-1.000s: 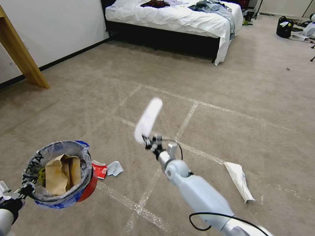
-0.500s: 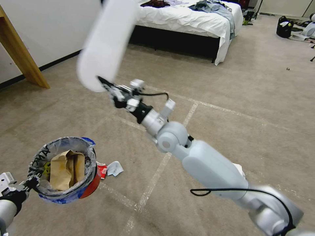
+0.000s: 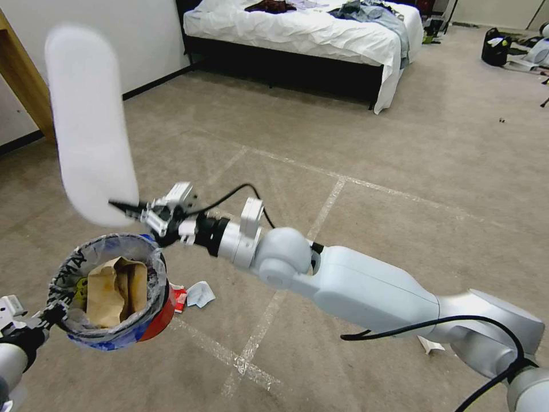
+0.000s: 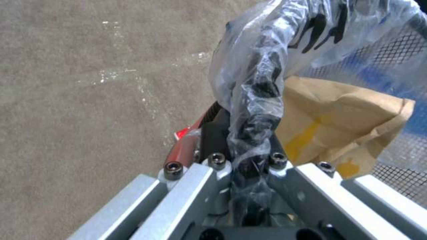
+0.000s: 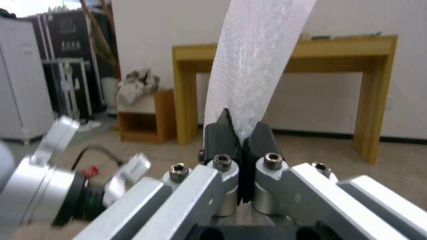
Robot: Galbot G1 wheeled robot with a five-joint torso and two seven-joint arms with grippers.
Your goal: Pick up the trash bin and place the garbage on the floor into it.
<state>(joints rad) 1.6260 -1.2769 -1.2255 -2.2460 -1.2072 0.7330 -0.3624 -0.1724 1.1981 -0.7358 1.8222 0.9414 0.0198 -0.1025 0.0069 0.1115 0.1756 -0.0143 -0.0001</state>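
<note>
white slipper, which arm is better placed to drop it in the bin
Right. The right tool is shut on the white slipper, held just above the trash bin's rim. The left tool is shut on that rim, holding the bin up.

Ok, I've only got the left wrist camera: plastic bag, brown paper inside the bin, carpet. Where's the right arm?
Observer: The right gripper is near the trash bin rim, shut on a white slipper.
Operator: Which way does the slipper point?
Observer: It is pinched at one end, and the rest stands up from the jaws, away from the bin.
Operator: Any litter on the floor?
Observer: A red wrapper and a light-blue scrap lie on the carpet beside the bin.
</note>
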